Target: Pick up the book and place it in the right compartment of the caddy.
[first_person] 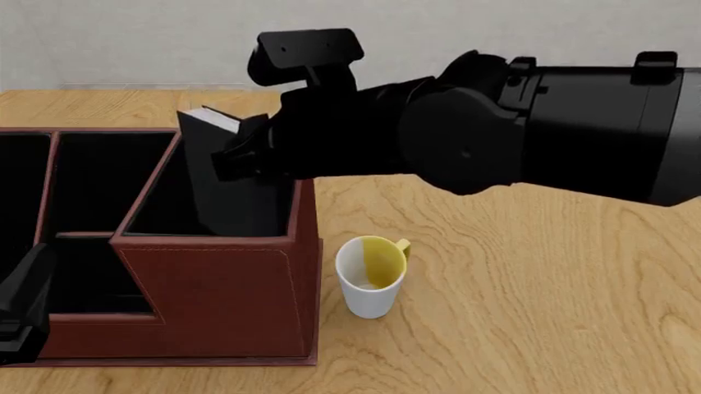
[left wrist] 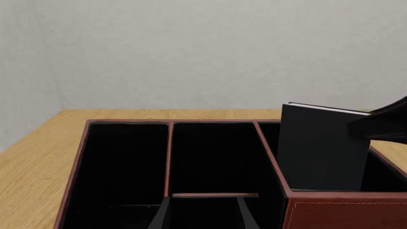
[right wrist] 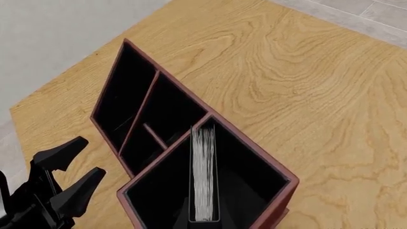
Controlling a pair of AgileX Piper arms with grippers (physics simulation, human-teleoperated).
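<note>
The black book [first_person: 225, 185] with white page edges stands nearly upright inside the right compartment [first_person: 159, 205] of the reddish-brown caddy [first_person: 219, 295]. Its top sticks out above the walls. My right gripper [first_person: 235, 148] reaches in from the right and is shut on the book's upper part. From above, the book's pages [right wrist: 203, 171] run down the middle of that compartment [right wrist: 248, 181], with a finger [right wrist: 185, 210] close alongside. My left gripper [left wrist: 202, 220] hangs open and holds nothing, low at the caddy's front left [first_person: 22, 300]. The left wrist view shows the book [left wrist: 321, 148] with a black finger over its corner.
A white mug [first_person: 370, 279] with a yellow inside stands on the wooden table [first_person: 526, 312] just right of the caddy. The caddy's narrower sections [left wrist: 127, 162] lie left of the book. My right arm [first_person: 526, 123] spans the table above the mug.
</note>
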